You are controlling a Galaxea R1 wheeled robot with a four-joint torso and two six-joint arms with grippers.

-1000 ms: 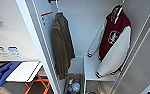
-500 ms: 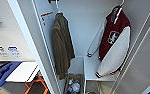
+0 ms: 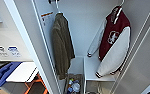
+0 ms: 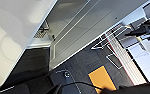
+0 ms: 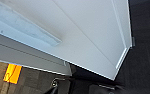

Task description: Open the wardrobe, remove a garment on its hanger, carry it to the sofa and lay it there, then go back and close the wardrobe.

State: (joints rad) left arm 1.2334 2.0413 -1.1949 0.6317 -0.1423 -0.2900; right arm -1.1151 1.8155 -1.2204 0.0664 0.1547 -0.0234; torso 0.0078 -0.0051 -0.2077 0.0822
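So: wardrobe point(image 3: 91, 30) open, nothing taken out yet.
I see the garment point(image 3: 114, 41) hanging on its hanger point(image 3: 117, 11) at the inside right, apart from the olive-brown coat point(image 3: 62, 45); I judge the reach for the hanger comes next. I cannot tell how either gripper is set.

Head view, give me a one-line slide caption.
Open wardrobe with olive-brown coat and maroon varsity jacket hanging inside.

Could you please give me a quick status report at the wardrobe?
Wardrobe open. Maroon jacket on its hanger, untouched. Olive coat hangs beside it, apart. Pincer states: cannot tell.
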